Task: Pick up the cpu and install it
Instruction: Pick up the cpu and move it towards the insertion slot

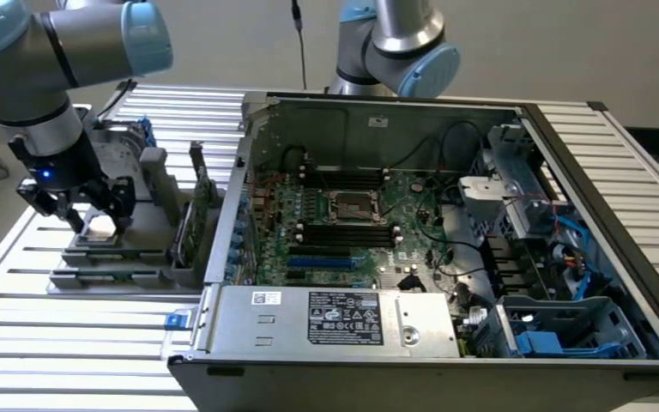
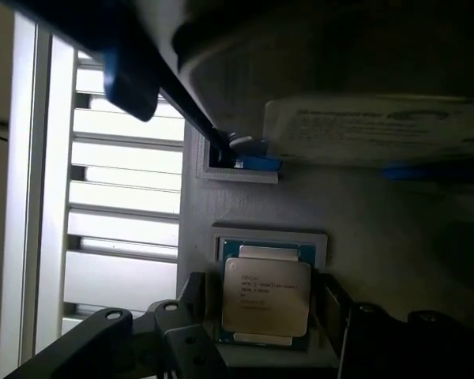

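Gripper point(image 1: 79, 213), in the exterior view, hangs just above the grey fixture point(image 1: 106, 255), jaws spread wide and gripping nothing. The pale cpu point(image 1: 99, 227) lies on that fixture, between the fingertips. The open computer case point(image 1: 421, 257) stands beside the fixture (toward the exterior view's right). In the wrist view the cpu point(image 2: 266, 296) sits flat in the fixture's point(image 2: 245, 205) square recess, with a dark finger point(image 2: 196, 316) at either side; whether they touch it I cannot tell.

Robotics lab bench: slatted aluminium table point(image 1: 78, 343); opened computer case point(image 1: 364, 382); robot arm point(image 1: 32, 60)
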{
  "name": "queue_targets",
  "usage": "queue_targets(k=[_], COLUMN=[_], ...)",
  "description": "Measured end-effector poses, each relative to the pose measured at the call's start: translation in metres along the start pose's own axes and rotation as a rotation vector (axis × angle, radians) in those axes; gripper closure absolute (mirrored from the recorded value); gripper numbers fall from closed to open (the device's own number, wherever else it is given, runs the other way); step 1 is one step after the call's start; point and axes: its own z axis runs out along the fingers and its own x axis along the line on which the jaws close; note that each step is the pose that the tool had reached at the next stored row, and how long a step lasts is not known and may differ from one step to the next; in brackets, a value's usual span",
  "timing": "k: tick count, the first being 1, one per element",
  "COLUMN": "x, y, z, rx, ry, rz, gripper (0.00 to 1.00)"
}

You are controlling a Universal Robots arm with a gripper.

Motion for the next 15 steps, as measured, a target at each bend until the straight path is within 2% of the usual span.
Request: queue_targets(k=[5,11,15], x=[-0.0005,-0.0037,-0.0039], y=[-0.0026,-0.0029,-0.0029], z=[-0.0002,-0.0009,-0.0017], rx=[-0.0084,-0.0240,-0.0374], ry=[-0.0007,-0.0017,-0.0031], rz=[0.000,-0.001,-0.001], gripper=[0.33,0.33,0.33])
